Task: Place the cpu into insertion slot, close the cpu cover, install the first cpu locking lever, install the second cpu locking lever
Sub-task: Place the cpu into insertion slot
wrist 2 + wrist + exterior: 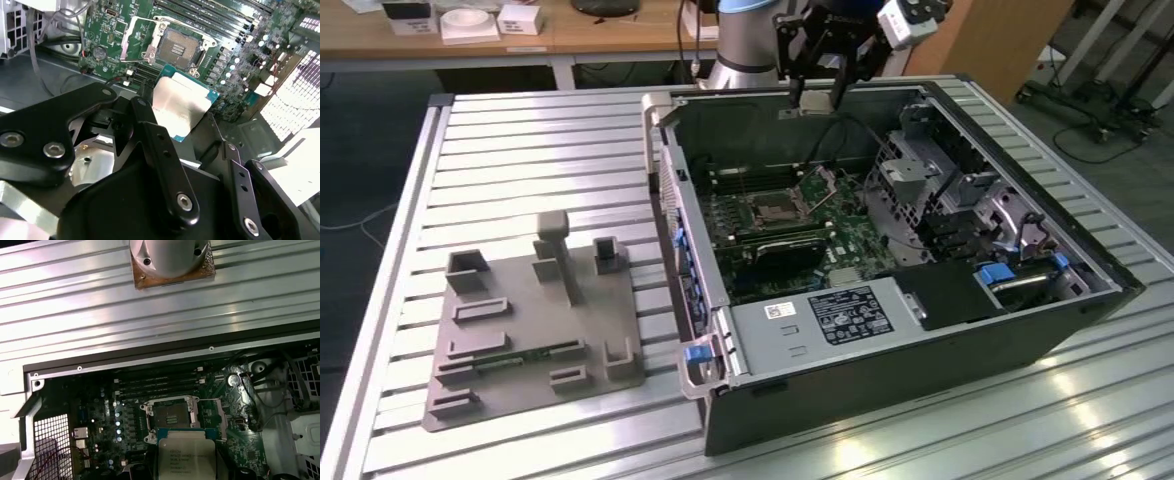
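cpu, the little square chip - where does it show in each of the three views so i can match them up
Exterior view: the small flat square silvery cpu is held in the black end effector, over the far end of the open black computer case.
Second wrist view: cpu right beside the square silver-rimmed insertion slot.
First wrist view: cpu again beside that slot.
Shared landmark: that slot, dark centre bare.

cpu (182, 100) edge hidden behind tool (176, 122), cut off in first wrist view
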Tool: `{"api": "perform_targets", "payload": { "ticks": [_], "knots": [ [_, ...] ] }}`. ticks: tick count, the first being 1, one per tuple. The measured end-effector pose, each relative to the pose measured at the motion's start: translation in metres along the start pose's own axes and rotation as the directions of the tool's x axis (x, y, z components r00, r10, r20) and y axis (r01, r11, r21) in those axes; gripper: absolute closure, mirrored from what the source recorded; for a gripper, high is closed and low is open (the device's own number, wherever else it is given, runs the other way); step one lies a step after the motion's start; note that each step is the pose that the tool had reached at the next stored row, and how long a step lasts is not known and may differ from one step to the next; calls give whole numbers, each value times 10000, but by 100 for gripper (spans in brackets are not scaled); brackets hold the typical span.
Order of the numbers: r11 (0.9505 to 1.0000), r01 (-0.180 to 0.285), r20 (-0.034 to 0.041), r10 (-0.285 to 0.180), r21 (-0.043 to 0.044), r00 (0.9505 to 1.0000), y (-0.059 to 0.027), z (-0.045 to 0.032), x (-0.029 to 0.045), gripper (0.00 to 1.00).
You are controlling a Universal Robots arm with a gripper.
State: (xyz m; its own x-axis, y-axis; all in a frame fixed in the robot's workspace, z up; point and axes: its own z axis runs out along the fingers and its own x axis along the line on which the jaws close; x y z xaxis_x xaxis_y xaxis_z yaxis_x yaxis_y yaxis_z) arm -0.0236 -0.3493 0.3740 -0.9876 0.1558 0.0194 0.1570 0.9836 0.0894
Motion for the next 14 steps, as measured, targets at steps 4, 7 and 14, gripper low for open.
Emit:
{"api": "perform_targets", "payload": {
  "ticks": [4,7,14],
  "knots": [
    [10000,-4,1,4,0,10000,0,0,0,46],
    [10000,-5,1,5,0,10000,0,0,0,46],
    [10000,-14,2,14,0,10000,0,0,0,46]
  ]
}}
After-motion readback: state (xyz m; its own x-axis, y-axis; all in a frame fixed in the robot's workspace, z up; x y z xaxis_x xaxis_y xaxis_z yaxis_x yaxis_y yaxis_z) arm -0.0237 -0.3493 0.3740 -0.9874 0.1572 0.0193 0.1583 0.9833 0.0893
